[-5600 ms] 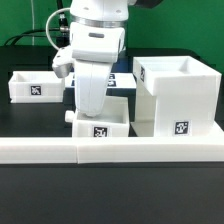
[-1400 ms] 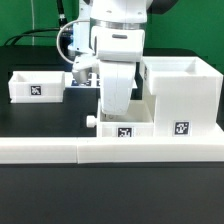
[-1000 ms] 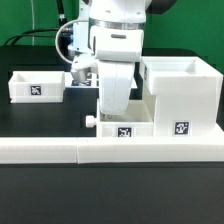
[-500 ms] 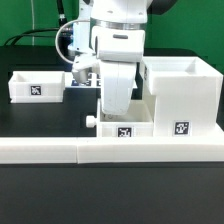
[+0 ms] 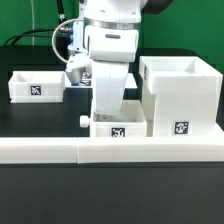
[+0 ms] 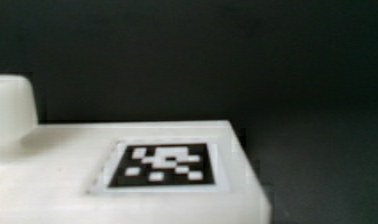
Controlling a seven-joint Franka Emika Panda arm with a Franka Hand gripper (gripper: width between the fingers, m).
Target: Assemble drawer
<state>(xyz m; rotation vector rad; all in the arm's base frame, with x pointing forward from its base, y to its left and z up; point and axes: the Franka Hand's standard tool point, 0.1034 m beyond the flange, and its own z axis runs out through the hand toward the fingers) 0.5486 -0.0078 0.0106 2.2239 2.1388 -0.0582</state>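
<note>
Drawer box [image 5: 120, 129], white with a tag on its front, stands on the table [image 5: 40, 125] just beside the tall cabinet [image 5: 178, 90], under the arm [image 5: 108, 60]. The jaws are hidden, so I cannot tell their state. The wrist view shows a blurred tag [image 6: 163, 163] on a white surface.

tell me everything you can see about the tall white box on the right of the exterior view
The tall white box looks like matte plastic, with thin walls and an open top. A black-and-white tag sits low on its front face. It stands upright on the black table, behind the white front rail. The small drawer sits close against its side; contact cannot be confirmed.
</note>
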